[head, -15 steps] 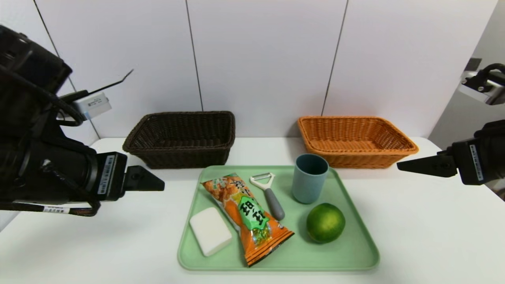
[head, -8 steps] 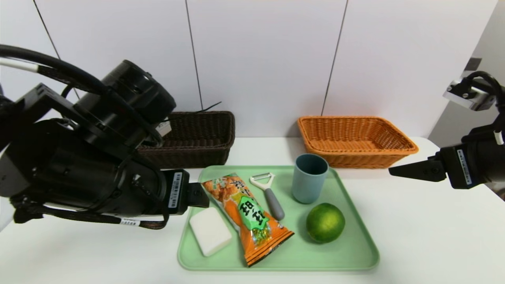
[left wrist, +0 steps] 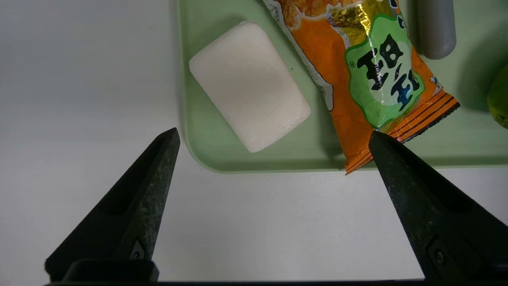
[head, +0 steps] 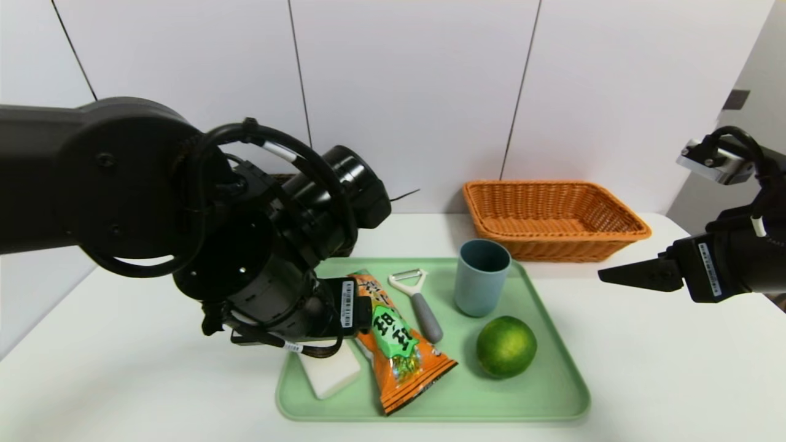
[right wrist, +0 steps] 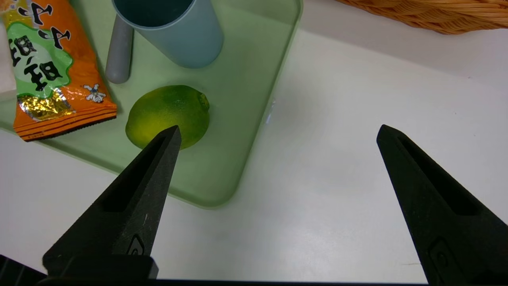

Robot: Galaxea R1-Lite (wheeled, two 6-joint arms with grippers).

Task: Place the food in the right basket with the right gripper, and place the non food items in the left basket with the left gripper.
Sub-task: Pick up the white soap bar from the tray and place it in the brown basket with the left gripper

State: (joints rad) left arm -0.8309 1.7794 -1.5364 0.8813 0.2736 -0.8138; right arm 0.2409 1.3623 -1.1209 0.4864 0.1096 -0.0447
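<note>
STEP: soap approached, nothing binned | left pincer [left wrist: 274,139] spread wide, empty, above tray's [head: 552,393] near-left corner by soap [left wrist: 249,85] | right pincer [right wrist: 278,133] wide, empty, off tray's right edge near lime [right wrist: 168,115] | NEXT: soap to be straddled, gripped.

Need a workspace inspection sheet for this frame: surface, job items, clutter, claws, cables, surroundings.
Surface: white table, green tray on it.
Job items: soap, snack bag, peeler, cup, lime all on the tray; orange basket holds nothing; brown basket hidden behind the left arm.
Clutter: nothing seen.
Claws: left claw open, above the soap; right claw open, right of the tray.
Cables: black cable looped on the left arm.
Surroundings: white wall panels.
</note>
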